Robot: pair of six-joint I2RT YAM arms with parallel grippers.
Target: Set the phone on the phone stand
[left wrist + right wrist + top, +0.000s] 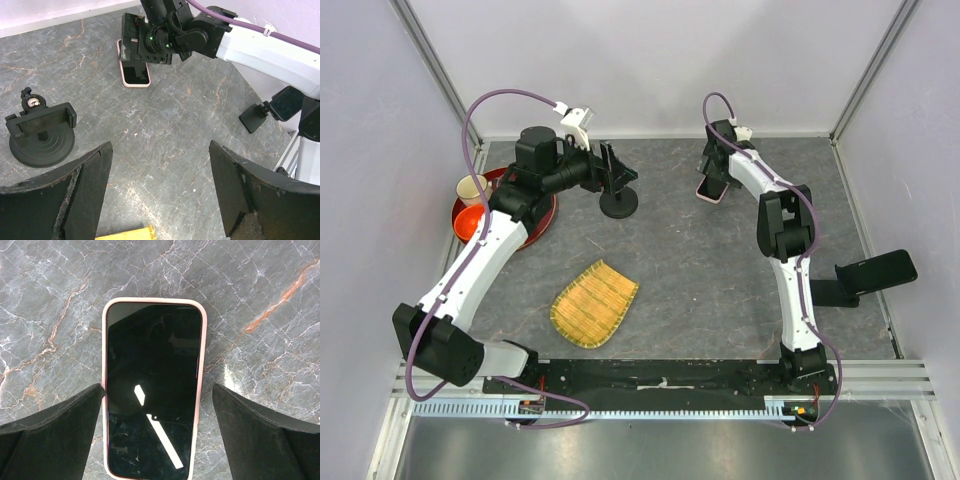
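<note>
Right pincer [157, 390] is spread wide, hanging at a slant over the phone [154, 350] with one finger on each long edge. The left-hand one looks like it's just about touching the pink rim, and it isn't gripping anything yet. The phone lies flat and screen up on the counter [720, 290], off to the right of the phone stand [41, 132] and well apart from it. The left pincer [160, 145] is also spread and empty, hovering high up and well away from the stand. My worry is that the phone is so thin and flat that there's barely any edge to grab. If the fingers close too high they'll probably slide off the rounded case and the phone skids. If they go too low they'll scrape the counter. Even with a good grip, the clamp on that stand looks narrow and the disc base small, so a crooked approach could knock it over. As for containers, to the left of the stand there's a red tray [457, 215] holding a pale cup [472, 186] and an orange bowl [470, 221]. I can't tell whether either has anything in it.
</note>
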